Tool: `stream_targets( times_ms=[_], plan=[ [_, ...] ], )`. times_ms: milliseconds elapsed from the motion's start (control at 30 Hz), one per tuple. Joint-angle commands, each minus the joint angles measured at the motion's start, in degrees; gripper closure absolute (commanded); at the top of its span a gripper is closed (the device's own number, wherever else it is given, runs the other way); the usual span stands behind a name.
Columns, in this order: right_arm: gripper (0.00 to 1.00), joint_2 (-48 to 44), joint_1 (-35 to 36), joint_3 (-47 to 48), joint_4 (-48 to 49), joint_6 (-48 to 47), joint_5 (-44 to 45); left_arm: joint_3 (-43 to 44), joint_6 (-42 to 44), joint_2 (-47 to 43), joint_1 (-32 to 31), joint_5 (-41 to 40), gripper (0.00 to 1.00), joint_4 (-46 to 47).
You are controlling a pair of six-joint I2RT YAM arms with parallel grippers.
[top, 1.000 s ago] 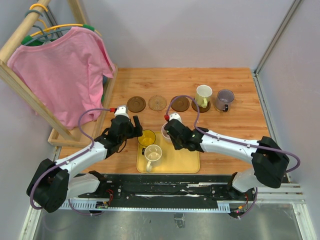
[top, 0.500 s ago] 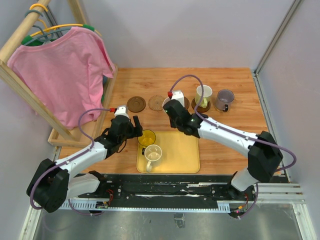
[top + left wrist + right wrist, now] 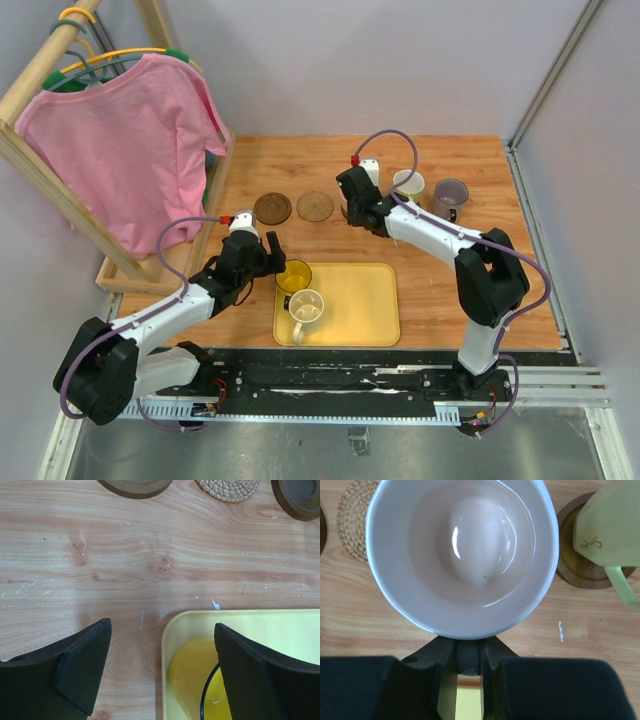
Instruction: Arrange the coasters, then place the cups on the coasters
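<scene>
Setting the pale pink cup (image 3: 462, 555) down squarely looks like the step in hand. It hangs at the far middle of the table (image 3: 450, 290), with the right gripper (image 3: 468, 655) nearly closed and pinching its handle from the near side. The cup hides whatever lies under it in the right wrist view, but the left wrist view shows the third coaster (image 3: 300, 500) bare at its edge, so the cup is probably not yet down. To do this well, the cup base should be centred over that disc before lowering, brought straight down and kept level. The jaws should part only once the base rests flat, then back away toward the near side along the line of the handle. There is little room at the sides: the woven coaster (image 3: 352, 525) lies just to the left, and the pale green cup (image 3: 607, 525) stands close on the right on its own brown coaster (image 3: 572, 565), so a sideways drift could knock either. Farther right stands the grey-purple cup (image 3: 449, 198). On the near yellow tray (image 3: 360, 310) wait the yellow cup (image 3: 293, 275) and the cream cup (image 3: 305, 308). The left gripper (image 3: 162, 630) hovers wide open and empty over the tray's far-left corner. The only writing is a script word on the pale green cup, apparently "Simple".
</scene>
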Motion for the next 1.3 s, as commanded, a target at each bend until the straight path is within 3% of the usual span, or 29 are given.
stream_targets(
  times_ms=[0,400,1267],
  plan=[
    [0.99,1.1,-2.5,5.8,1.2,2.5,-1.8,-0.5,1.1,0.4,0.2,1.8,0.12,-0.8],
    [0.99,6.6,-6.2,14.3,-6.1,0.6,-5.3,0.3,1.4,1.4,0.2,2.3,0.12,-0.9],
    [0.99,12.6,-8.8,16.9,-7.3,0.6,-9.1,0.5,1.3,2.5,0.2,2.0,0.12,-0.8]
  ],
)
